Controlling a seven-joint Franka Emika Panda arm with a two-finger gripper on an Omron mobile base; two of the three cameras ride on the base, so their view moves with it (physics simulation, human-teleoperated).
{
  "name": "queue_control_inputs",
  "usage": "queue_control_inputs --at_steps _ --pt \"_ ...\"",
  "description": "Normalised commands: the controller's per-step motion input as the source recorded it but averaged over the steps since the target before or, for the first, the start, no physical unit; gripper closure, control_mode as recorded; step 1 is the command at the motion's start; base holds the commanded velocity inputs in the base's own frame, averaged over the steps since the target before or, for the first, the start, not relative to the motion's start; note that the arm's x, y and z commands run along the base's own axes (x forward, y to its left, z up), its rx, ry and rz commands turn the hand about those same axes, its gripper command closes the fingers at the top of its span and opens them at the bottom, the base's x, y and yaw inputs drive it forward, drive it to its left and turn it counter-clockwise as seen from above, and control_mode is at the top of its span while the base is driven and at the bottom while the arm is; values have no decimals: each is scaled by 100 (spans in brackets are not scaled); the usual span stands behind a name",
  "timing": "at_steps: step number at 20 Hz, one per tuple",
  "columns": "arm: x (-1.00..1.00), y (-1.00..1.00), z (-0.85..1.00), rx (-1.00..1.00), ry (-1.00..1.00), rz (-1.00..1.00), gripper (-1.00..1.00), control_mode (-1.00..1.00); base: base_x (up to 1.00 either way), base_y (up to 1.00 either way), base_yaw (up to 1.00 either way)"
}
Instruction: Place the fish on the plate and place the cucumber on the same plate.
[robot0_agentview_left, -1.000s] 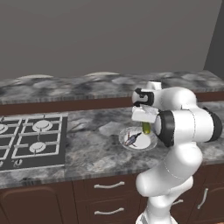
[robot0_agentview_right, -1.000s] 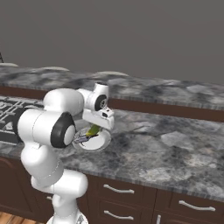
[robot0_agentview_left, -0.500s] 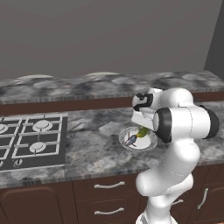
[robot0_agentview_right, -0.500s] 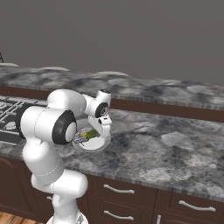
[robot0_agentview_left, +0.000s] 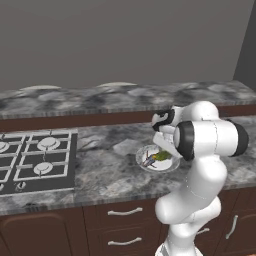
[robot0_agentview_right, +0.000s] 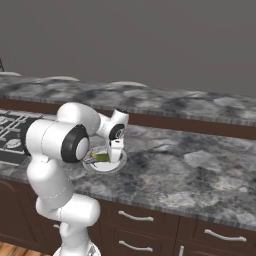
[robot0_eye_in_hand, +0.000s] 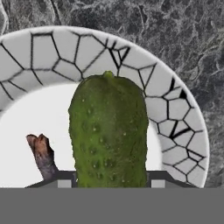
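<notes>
— Looking at the hand view, the cucumber (robot0_eye_in_hand: 108, 133) sits right between the finger pads of the end effector (robot0_eye_in_hand: 108, 183), which are closed part-way onto its sides, so it has hold of it. Do you read it the same?

— I do. Its long axis runs out to one side of the end effector, across the line the fingers point, with the stalk end farthest from the hand. And directly beyond it is the plate (robot0_eye_in_hand: 175, 118), cracked-pattern rim on the far side, plain white middle underneath.

— So the thing that matters is simply straight down: cucumber over the plate's middle, not over the desk (robot0_eye_in_hand: 188, 39).

— Yes. From the left base view the end effector (robot0_agentview_left: 163, 150) hangs low over the plate (robot0_agentview_left: 145, 162), and the green of the cucumber (robot0_agentview_left: 162, 155) looks to be at or just above the plate's surface. Whether it touches I can't tell.

— And the fish?

— On the plate beside the cucumber; the fish (robot0_agentview_left: 149, 159) shows as a small purplish shape there, and the brown tail of it pokes up next to the cucumber in the hand view.

— Then I'd judge letting go is all that remains.

— Likely, provided it doesn't roll onto the rim.
</notes>
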Motion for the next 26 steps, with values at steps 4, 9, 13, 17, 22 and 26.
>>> queue_control_inputs --at_steps 4,9,13,17,22,26 --pt "7 8 -22 -2 5 -18 100 -100 0 0 0" --pt "0 12 -20 0 3 -11 100 -100 0 0 0" --pt "0 10 -18 0 1 -8 -100 -100 0 0 0" --pt "0 0 -3 0 0 -2 -100 -100 0 0 0" --pt "-15 0 28 -2 0 -1 -100 -100 0 0 0" --pt "-17 0 52 -9 0 -1 -100 -100 0 0 0"
